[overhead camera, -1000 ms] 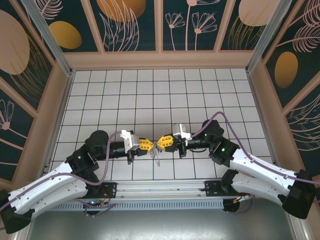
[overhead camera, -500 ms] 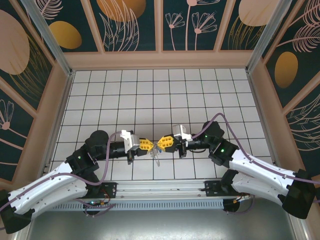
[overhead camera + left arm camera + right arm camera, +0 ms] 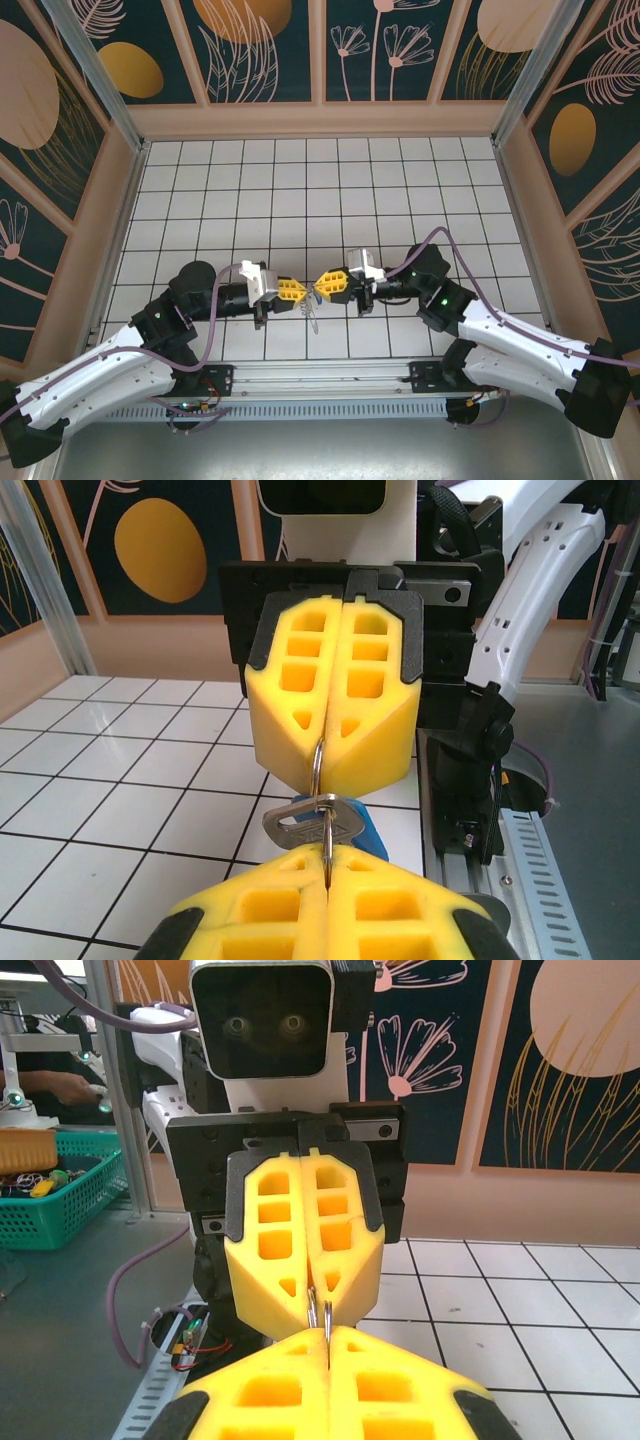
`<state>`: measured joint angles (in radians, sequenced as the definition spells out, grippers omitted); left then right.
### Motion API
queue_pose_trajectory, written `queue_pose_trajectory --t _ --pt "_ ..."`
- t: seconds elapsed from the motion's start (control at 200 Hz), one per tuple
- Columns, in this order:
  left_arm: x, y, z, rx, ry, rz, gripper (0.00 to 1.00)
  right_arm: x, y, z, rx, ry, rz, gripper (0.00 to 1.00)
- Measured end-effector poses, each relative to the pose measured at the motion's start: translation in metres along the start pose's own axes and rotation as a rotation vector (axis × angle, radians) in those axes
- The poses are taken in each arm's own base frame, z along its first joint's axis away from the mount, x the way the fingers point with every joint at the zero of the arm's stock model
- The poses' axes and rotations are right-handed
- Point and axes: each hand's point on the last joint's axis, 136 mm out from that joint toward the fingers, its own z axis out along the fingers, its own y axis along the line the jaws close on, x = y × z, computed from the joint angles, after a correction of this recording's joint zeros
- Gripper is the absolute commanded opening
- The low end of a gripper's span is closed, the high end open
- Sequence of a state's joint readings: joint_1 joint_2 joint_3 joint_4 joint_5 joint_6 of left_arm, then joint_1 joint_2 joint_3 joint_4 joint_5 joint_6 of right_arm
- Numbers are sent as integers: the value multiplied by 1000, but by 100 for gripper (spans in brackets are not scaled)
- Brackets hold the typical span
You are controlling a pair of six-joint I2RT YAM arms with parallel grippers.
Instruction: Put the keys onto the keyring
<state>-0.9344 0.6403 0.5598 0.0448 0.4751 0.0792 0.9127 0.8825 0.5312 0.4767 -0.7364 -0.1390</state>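
- A white tiled table (image 3: 300, 180) is walled by dark floral panels; the left arm (image 3: 110, 370) and right arm (image 3: 510, 335) reach inward from its near edge and meet nose to nose above the front tiles
- A green basket (image 3: 70, 1195) stands off the table behind the left arm in the right wrist view, holding a jumble of small items too small to name
- The left gripper (image 3: 300, 290), its yellow fingers pressed together, pinches one side of the keyring (image 3: 312, 292)
- The right gripper (image 3: 322, 284), fingers likewise pressed together, pinches the opposite side, so the ring spans the short gap between the two
- In the left wrist view the keyring (image 3: 316, 770) runs as a thin upright loop from seam to seam
- The key (image 3: 305, 825) sits against the ring just above the left gripper's fingers, long axis crosswise, silver end to the view's left, blue head to its right; whether it is threaded cannot be told
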Motion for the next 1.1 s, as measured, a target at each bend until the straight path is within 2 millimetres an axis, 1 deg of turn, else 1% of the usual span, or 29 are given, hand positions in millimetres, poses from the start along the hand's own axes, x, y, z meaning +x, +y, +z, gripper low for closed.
queue_pose_trajectory --t 1.101 --pt "0 0 0 0 0 0 0 -3 5 -1 -24 -19 1 0"
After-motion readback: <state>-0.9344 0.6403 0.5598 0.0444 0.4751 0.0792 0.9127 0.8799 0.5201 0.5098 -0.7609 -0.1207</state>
